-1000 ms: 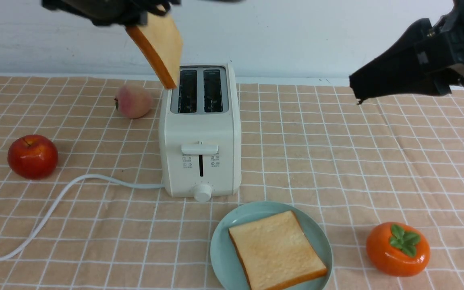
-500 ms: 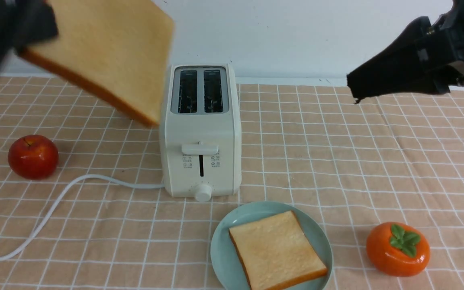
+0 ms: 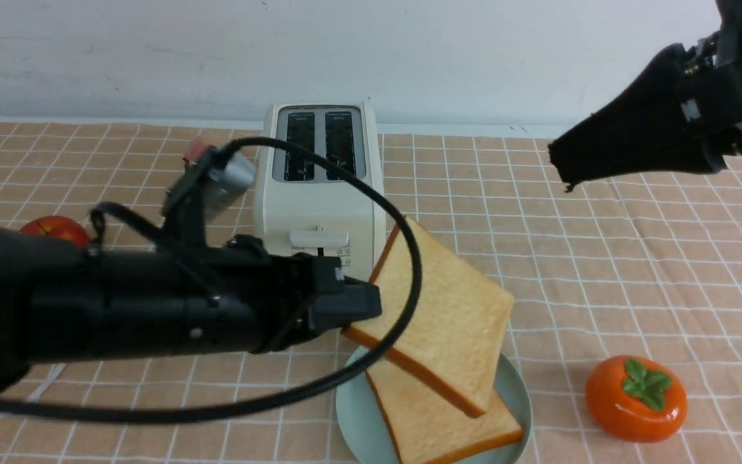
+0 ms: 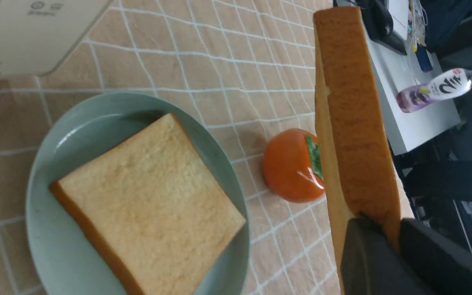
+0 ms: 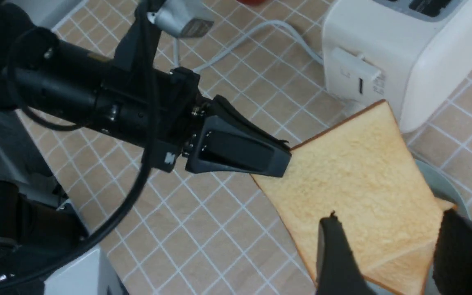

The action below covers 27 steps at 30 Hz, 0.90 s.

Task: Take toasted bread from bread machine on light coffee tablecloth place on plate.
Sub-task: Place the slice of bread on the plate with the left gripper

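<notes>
Your stock, left to right.

- Apple (image 3: 55,229): red, partly hidden, far left.
- Left gripper (image 3: 363,308): fingers pinched tight on one corner of a slice of toast (image 3: 448,316), held tilted over the plate.
- Toaster (image 3: 319,193): cream, both slots empty, standing on the checked tablecloth (image 3: 603,258).
- Plate (image 3: 350,412): teal, just before the toaster, with the second slice (image 3: 435,438) lying flat on it.
- Persimmon (image 3: 636,398): orange, right of the plate.
- Right gripper (image 3: 567,161): raised, fingers apart, holding nothing.

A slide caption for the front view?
Left gripper holds one toast slice tilted above the other slice on the plate.
</notes>
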Each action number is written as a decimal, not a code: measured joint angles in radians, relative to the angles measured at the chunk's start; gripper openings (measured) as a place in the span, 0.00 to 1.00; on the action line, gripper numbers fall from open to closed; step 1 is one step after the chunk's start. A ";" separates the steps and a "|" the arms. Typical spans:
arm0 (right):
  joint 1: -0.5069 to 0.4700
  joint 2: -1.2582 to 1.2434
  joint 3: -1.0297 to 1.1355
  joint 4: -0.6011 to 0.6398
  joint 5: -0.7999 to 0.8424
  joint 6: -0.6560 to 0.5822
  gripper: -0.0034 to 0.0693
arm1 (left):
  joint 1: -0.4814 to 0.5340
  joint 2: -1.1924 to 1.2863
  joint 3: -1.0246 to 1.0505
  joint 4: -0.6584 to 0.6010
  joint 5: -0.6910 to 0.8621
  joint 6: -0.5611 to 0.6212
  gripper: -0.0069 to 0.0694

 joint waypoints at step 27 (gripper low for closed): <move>0.267 0.000 0.000 -0.439 -0.058 0.265 0.51 | 0.034 0.286 -0.081 0.242 0.006 -0.100 0.92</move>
